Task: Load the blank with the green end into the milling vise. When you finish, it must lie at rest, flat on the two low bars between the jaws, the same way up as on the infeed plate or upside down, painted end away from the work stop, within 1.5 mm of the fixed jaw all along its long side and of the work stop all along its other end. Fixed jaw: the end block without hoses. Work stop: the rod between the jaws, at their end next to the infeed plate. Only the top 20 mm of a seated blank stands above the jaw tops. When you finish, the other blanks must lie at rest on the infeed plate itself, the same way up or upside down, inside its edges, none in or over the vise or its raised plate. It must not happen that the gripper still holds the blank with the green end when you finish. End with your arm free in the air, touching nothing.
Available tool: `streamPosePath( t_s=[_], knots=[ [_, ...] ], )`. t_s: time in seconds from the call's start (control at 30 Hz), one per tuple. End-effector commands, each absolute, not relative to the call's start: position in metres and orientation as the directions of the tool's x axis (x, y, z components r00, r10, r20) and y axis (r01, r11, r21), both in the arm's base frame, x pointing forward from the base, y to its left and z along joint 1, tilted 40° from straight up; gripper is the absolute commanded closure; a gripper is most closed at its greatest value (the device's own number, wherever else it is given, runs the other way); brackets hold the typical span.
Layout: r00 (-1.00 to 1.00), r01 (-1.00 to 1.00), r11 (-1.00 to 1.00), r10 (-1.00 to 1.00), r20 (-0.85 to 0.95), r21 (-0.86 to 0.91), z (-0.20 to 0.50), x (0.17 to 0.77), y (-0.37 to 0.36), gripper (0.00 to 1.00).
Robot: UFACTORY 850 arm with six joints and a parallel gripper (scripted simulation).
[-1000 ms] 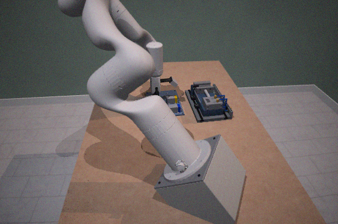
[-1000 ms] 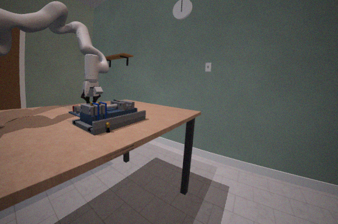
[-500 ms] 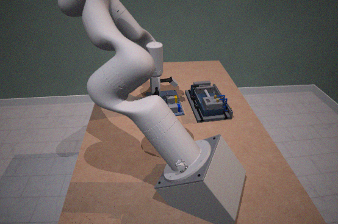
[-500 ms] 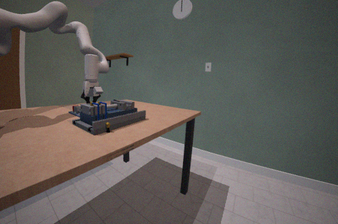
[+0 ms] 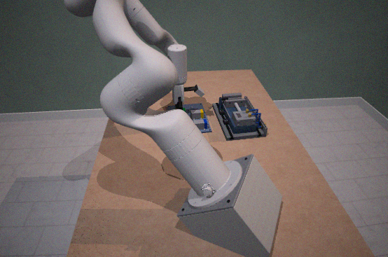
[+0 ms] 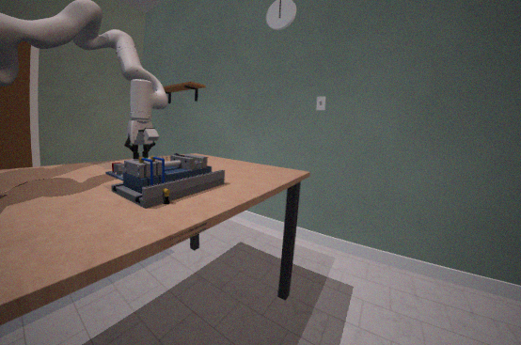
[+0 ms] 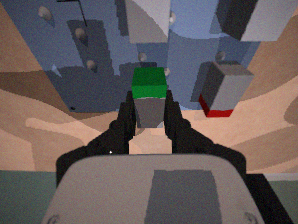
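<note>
The blank with the green end (image 7: 149,82) (image 5: 183,109) is held just above the blue infeed plate (image 7: 192,55) (image 5: 207,130), its grey body between the fingers. My gripper (image 7: 149,100) (image 6: 140,156) points down and is shut on this blank, one finger against each long side, behind the green end. The blank's underside and far end are hidden. The vise shows to the right of the plate in the top view, with its end block without hoses (image 5: 232,96) (image 6: 196,159) at the far end, the hosed block (image 5: 244,117) (image 6: 136,168) nearer the robot base, and a pale rod (image 5: 237,106) between them.
A blank with a red end (image 7: 227,85) lies close to the right of the held blank in the wrist view. Blanks with a yellow end (image 5: 197,113) and a blue end (image 5: 200,124) also lie on the plate. Blue hoses (image 5: 258,116) (image 6: 157,167) stand up beside the vise.
</note>
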State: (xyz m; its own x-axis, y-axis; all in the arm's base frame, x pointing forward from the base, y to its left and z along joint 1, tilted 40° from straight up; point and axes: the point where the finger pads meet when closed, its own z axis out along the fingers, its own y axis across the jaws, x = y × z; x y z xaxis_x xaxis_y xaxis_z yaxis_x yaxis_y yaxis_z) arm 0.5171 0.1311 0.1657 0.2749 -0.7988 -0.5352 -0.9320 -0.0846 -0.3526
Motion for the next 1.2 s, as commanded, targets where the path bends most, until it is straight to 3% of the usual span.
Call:
streamPosePath(
  t_s=[0.0,1.17],
  knots=[
    [0.275,-0.932,-0.084,-0.799,-0.535,-0.353,0.176,0.515,0.123,1.0],
    [0.275,-0.932,-0.084,-0.799,-0.535,-0.353,0.221,0.501,0.088,1.0]
  ],
)
